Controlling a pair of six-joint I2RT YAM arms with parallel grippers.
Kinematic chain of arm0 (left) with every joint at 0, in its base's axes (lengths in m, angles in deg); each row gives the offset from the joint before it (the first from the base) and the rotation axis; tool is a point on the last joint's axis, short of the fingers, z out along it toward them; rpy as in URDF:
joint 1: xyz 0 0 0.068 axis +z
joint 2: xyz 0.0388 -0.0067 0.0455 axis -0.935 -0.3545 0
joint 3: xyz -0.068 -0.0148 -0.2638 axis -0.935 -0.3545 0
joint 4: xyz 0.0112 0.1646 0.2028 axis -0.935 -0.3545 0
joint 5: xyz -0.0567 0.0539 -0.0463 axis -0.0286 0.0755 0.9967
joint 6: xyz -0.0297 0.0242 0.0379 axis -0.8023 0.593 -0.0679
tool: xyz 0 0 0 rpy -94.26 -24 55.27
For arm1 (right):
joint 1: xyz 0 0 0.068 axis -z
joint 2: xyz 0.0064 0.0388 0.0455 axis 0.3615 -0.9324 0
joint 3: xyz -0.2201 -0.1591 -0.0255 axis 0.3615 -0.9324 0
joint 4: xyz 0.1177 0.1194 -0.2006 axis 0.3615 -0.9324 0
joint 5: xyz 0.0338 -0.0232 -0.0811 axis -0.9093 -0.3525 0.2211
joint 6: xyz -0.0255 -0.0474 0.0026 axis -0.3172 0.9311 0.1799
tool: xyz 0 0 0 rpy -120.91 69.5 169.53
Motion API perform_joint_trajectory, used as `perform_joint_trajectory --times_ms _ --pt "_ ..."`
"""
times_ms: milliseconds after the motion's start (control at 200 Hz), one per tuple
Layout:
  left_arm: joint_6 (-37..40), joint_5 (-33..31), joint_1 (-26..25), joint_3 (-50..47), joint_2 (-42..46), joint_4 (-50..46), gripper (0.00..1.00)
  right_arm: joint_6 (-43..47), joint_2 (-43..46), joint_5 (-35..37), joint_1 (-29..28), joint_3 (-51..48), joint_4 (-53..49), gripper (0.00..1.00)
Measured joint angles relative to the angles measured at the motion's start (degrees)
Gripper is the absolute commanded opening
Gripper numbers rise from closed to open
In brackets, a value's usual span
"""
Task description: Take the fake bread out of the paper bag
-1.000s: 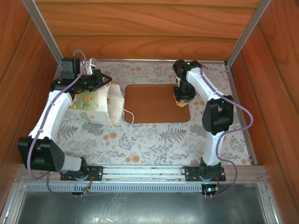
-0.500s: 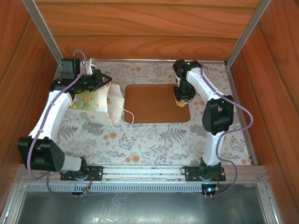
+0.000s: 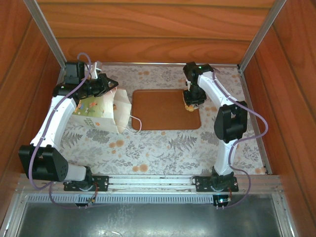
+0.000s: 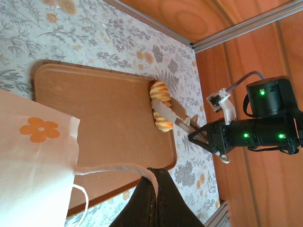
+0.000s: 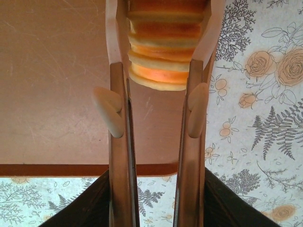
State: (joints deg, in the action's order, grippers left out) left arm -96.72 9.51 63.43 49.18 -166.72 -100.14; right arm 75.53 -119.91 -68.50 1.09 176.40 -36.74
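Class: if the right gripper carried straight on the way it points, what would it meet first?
The ridged bread, already between the fingers of the right gripper. Pushing on, that would likely press onto the brown board just beyond, near its edge. Depth is unclear.

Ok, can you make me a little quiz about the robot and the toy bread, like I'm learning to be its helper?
1. Which gripper holds the paper bag?
2. True or false: the right gripper is pinching a ridged fake bread.
3. Where is that bread? A: inside the paper bag. B: at the right edge of the brown tray. C: down by the arm bases.

Key: 1: the left gripper. 2: true. 3: B.
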Motion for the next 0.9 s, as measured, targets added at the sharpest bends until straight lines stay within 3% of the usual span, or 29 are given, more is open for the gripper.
perform_joint_trajectory --times_ms 535,900 --pt "0.0 0.0 0.0 -0.1 0.0 0.0 0.0 -0.1 -2.3 2.4 0.0 0.6 -1.4 0.46" --pt "0.0 0.0 0.0 -0.1 0.0 0.0 0.0 -0.3 -2.3 1.9 0.2 0.7 -1.4 0.53"
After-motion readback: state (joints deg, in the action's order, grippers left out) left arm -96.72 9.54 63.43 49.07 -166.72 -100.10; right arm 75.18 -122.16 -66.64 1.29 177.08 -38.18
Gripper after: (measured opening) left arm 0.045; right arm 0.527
